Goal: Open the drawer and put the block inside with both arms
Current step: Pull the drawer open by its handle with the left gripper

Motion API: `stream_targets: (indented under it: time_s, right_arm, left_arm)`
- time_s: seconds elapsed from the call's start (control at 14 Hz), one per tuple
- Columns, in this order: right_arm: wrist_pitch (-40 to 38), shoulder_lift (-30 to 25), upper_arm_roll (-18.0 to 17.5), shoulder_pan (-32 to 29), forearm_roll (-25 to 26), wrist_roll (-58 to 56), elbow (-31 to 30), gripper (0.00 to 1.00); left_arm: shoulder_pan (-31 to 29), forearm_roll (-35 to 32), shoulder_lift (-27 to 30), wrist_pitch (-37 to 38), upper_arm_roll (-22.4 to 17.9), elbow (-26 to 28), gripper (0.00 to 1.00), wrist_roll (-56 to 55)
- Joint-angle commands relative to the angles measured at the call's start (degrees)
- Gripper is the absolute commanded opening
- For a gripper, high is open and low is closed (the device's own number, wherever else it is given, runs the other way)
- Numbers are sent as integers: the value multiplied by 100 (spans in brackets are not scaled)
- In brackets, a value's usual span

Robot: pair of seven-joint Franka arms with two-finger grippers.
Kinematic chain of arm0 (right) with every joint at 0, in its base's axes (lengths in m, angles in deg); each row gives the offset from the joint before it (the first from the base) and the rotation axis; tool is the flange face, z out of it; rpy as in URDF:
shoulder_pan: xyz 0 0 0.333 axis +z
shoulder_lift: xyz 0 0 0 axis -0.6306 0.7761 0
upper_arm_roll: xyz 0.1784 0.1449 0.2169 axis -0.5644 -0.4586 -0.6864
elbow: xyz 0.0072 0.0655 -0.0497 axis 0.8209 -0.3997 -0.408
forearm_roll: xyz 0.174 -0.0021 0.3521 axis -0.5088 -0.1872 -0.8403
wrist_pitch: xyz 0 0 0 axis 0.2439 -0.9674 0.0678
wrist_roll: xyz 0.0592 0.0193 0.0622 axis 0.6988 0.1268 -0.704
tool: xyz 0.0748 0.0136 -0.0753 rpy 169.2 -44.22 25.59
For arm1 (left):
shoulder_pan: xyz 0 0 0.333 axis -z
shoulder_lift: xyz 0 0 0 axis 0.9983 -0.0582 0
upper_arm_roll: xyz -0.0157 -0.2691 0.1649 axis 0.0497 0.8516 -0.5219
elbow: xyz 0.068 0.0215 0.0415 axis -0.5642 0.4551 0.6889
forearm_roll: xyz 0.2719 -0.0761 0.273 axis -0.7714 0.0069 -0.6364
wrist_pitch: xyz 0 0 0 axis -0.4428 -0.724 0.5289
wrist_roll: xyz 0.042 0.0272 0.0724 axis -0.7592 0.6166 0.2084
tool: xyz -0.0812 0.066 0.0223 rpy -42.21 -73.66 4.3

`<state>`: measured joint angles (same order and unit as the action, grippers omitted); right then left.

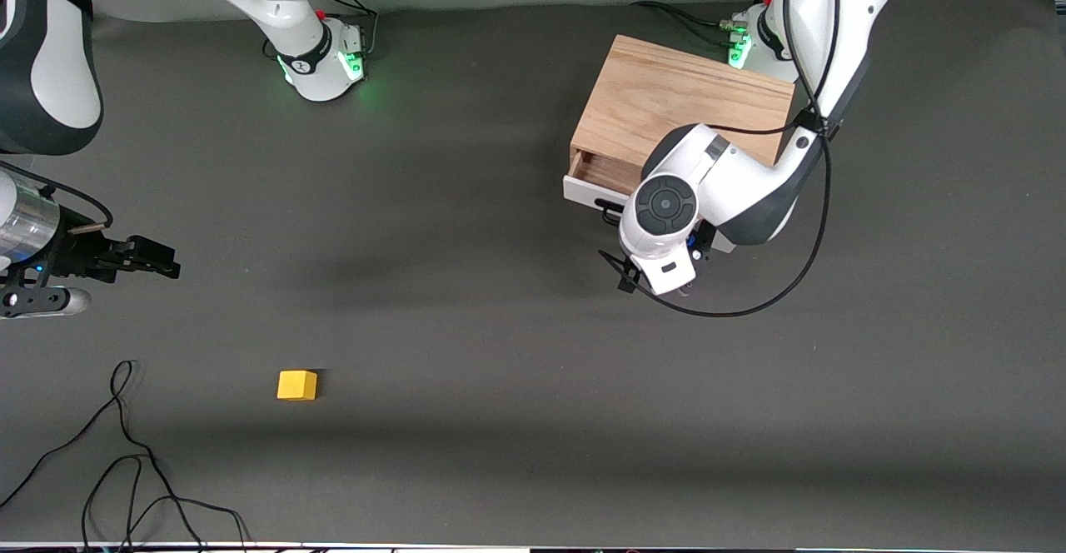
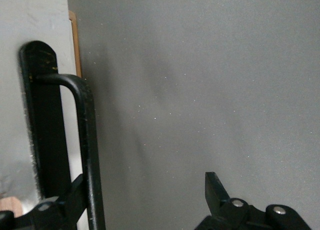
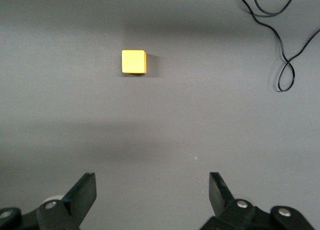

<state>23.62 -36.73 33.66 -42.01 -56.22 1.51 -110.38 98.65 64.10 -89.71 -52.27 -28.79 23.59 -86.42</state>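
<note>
The light wooden cabinet (image 1: 683,103) stands toward the left arm's end of the table. Its white-fronted drawer (image 1: 583,193) is pulled out a little and shows wood inside. The left arm's wrist (image 1: 666,203) hangs over the drawer front and hides most of its gripper in the front view. In the left wrist view the left gripper (image 2: 145,190) is open, with the black bar handle (image 2: 89,140) between its fingers, close against one finger (image 2: 75,190). The yellow block (image 1: 297,385) lies on the mat. My right gripper (image 1: 162,257) is open and empty, with the block (image 3: 134,62) some way ahead of it.
Loose black cables (image 1: 125,453) lie on the mat at the right arm's end, nearer to the front camera than the block; they also show in the right wrist view (image 3: 280,40). The right arm's green-lit base (image 1: 325,62) stands at the back.
</note>
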Motion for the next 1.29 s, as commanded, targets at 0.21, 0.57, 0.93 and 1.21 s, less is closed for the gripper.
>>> stream_targets:
  time_s: [0.21, 0.57, 0.93, 1.21]
  right_arm:
    - [129, -8, 20, 37, 92, 4, -40, 100]
    - [155, 62, 20, 37, 66, 4, -40, 100]
    - [270, 106, 20, 37, 57, 13, -31, 100]
    - [296, 123, 28, 37, 57, 13, -31, 100]
  left_arm:
    - [189, -277, -688, -280, -37, -966, 100, -281]
    - [225, -295, -680, -684, -125, -993, 100, -254]
    - [225, -425, -680, -922, -125, -1090, 100, -254]
    - [225, -594, -698, -1001, -125, -1169, 100, -281]
